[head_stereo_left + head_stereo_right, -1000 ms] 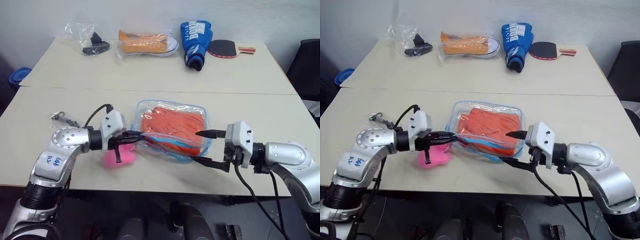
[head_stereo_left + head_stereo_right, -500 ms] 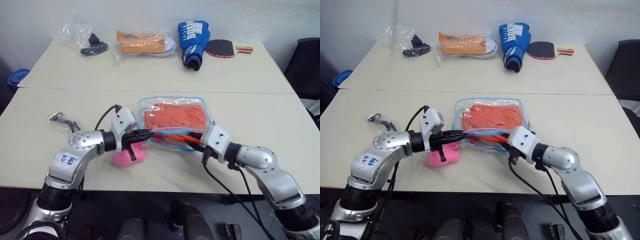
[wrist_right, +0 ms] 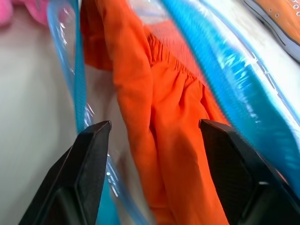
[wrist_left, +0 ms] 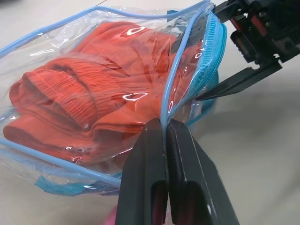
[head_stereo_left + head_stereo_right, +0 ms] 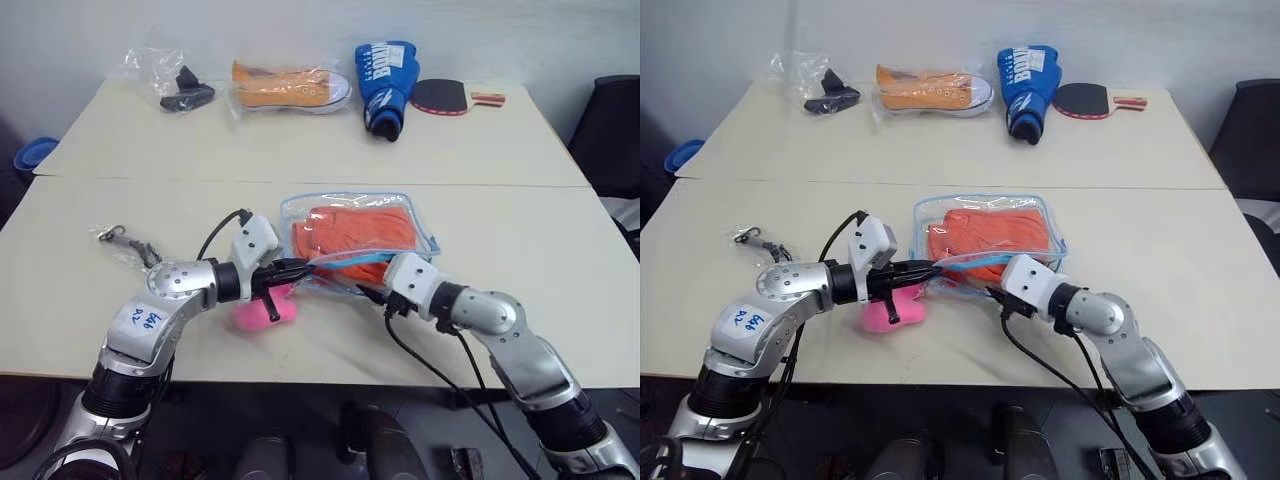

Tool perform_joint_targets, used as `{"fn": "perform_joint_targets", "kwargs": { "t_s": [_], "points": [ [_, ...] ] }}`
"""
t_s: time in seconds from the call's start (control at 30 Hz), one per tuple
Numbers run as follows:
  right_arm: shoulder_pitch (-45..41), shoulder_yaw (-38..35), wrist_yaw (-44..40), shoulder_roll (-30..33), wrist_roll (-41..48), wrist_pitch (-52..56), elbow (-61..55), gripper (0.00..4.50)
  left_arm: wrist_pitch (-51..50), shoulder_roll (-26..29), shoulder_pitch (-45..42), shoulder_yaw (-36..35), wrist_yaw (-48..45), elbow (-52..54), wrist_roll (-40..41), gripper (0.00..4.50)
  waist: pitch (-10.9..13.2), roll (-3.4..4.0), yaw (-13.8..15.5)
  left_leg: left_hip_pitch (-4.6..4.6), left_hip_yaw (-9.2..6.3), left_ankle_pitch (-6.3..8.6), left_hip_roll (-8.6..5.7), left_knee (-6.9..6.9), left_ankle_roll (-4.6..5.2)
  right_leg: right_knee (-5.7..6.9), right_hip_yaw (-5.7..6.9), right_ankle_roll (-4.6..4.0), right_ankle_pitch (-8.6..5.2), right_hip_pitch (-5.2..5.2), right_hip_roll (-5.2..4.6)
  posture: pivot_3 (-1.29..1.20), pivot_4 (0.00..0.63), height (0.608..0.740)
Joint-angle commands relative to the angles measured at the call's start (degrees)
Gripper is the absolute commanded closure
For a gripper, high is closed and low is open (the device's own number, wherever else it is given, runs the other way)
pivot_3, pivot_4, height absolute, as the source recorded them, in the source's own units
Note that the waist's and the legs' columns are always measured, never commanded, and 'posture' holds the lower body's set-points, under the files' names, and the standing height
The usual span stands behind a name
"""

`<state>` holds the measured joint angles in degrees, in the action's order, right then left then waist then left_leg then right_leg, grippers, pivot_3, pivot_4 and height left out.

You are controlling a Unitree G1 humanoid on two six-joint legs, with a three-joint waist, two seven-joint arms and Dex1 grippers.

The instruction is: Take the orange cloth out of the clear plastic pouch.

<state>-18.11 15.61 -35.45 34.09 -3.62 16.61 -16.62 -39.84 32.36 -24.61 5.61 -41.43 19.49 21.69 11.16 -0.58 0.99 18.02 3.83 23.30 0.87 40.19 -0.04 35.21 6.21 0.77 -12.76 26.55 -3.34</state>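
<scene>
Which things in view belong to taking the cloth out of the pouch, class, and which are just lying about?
In the job:
orange cloth
clear plastic pouch
left gripper, shut on the pouch's edge
right gripper, open at the pouch's mouth

Lying about:
pink plush heart
orange sneaker
blue boxing glove
table tennis paddle
bagged black item

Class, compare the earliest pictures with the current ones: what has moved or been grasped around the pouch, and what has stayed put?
The right tool swung in from beside the clear plastic pouch to its open mouth, its open fingers now either side of the orange cloth. The left tool stayed shut on the pouch's blue edge. The cloth remains inside; the pink plush heart has shifted a little to the right.
</scene>
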Motion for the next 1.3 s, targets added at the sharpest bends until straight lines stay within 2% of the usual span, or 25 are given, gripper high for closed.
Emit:
{"fn": "perform_joint_targets", "kwargs": {
  "t_s": [0.03, 0.3, 0.4, 0.6, 0.67, 0.83, 1.03, 1.1, 1.3],
  "points": [
    [-2.0, 2.2, 2.3, -0.7, -5.7, -3.7, 3.4, 1.39, 1.1, -0.3, -1.1, -0.3, 0.2, 1.7, 0.0, 4.5, 0.0, 0.0, 0.0, 0.0, 0.0, 0.0, 0.0, 0.0, 0.0, 0.0, 0.01, -0.01, -0.01, 0.0, 0.01, 0.0, 0.15, 0.74],
    [-5.9, 4.2, 6.2, -3.7, -13.5, -5.4, 12.1, 1.39, 0.7, -0.6, -1.1, 0.1, 0.5, 2.4, 0.1, 4.5, 0.0, 0.0, -0.7, -0.01, -0.01, -0.02, 0.01, 0.01, -0.02, 0.11, 0.0, -0.02, -0.01, -0.01, -0.01, 0.0, 0.15, 0.74],
    [-5.2, 4.8, 4.8, -3.2, -13.7, -7.2, 12.1, 1.95, 0.7, -0.7, -1.1, 0.1, 0.8, 2.3, 0.0, 4.5, 0.0, -0.01, -0.7, -0.01, -0.03, -0.02, 0.01, 0.01, -0.02, 0.1, 0.0, -0.02, -0.01, -0.02, -0.02, 0.0, 0.15, 0.74],
    [-4.3, 3.8, 3.5, -2.1, -14.7, -9.0, 10.8, 4.0, 0.8, -1.5, -1.5, 0.5, 1.7, 1.7, -0.6, 4.5, 0.0, -0.01, -0.8, -0.01, -0.05, -0.02, 0.0, 0.01, -0.02, 0.1, 0.01, -0.01, -0.01, -0.02, -0.03, 0.0, 0.15, 0.74],
    [-4.1, 3.4, 2.9, -2.0, -14.5, -9.0, 10.3, 4.43, 0.6, -1.9, -1.7, 0.5, 2.1, 1.5, -0.7, 4.5, 0.0, -0.01, -0.9, -0.01, -0.05, -0.02, 0.01, 0.01, -0.02, 0.1, 0.01, -0.02, -0.01, -0.02, -0.03, 0.0, 0.15, 0.74],
    [-3.2, 1.8, -2.8, -0.1, -10.6, -9.8, 4.9, 4.43, 0.1, -3.0, -2.6, 1.0, 4.5, 0.0, -2.2, 4.5, 0.0, -0.01, -0.8, -0.01, -0.07, -0.02, 0.01, 0.01, -0.02, 0.09, 0.02, -0.01, -0.01, -0.02, -0.03, 0.0, 0.15, 0.74],
    [-0.1, -2.8, -16.0, 7.3, 0.5, -8.0, -5.2, 4.43, 1.3, -5.0, -5.6, 1.8, 8.9, -5.5, -6.9, 4.5, 0.0, -0.01, -0.5, 0.0, -0.1, -0.02, 0.0, 0.01, -0.01, -0.13, 0.06, -0.01, -0.01, -0.04, -0.02, 0.0, 0.15, 0.74],
    [1.1, -4.8, -20.0, 9.9, 5.2, -5.7, -9.2, 4.43, 2.6, -5.2, -6.5, 2.5, 10.2, -7.7, -9.2, 4.5, 0.0, -0.01, -0.2, 0.0, -0.1, -0.02, -0.01, 0.01, -0.01, -0.13, 0.06, -0.01, 0.0, -0.04, -0.03, 0.0, 0.15, 0.74],
    [1.4, -12.4, -25.2, 14.1, 18.7, 4.5, -18.0, 4.43, 5.2, -5.4, -7.5, 4.0, 11.9, -11.7, -13.6, 4.5, 0.0, -0.02, -0.1, -0.01, -0.1, -0.01, 0.02, -0.01, 0.0, -0.13, 0.09, -0.01, 0.0, -0.04, -0.01, 0.0, 0.15, 0.74]
  ]
}}
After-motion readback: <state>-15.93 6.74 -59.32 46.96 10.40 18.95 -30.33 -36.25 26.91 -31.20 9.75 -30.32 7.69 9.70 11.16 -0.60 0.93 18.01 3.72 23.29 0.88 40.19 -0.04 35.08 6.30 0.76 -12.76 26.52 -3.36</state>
